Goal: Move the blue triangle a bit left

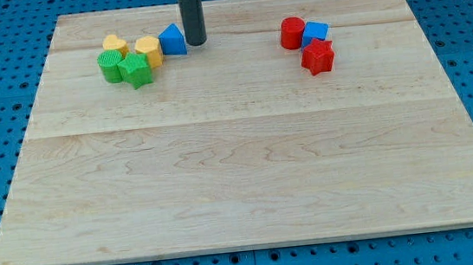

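Note:
The blue triangle (173, 40) lies near the view's top, left of centre, touching a yellow block (149, 50) on its left. My tip (196, 42) stands just right of the blue triangle, very close to or touching its right side. The dark rod rises straight up out of the view's top.
Left of the triangle sit another yellow block (114, 47), a green block (110, 66) and a green star-like block (136, 71). At the top right are a red cylinder (292, 33), a blue cube (315, 33) and a red star-like block (318, 57). The wooden board (240, 167) lies on a blue pegboard.

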### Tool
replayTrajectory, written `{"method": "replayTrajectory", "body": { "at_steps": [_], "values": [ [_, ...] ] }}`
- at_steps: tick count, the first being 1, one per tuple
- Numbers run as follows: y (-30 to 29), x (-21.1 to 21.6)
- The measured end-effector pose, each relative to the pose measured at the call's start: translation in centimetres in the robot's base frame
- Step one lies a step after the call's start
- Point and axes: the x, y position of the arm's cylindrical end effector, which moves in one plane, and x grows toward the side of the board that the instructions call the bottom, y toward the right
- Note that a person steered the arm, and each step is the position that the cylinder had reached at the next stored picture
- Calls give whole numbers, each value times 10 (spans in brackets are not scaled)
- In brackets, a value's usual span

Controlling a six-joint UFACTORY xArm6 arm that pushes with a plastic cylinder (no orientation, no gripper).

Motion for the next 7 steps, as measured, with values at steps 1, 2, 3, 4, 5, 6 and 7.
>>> {"method": "replayTrajectory", "body": {
  "at_steps": [1, 2, 3, 4, 5, 6, 7],
  "values": [
    [-16, 17],
    [-55, -23],
    [-36, -30],
    [-18, -51],
    [-16, -62],
    [-21, -61],
    [-35, -60]
  ]
}}
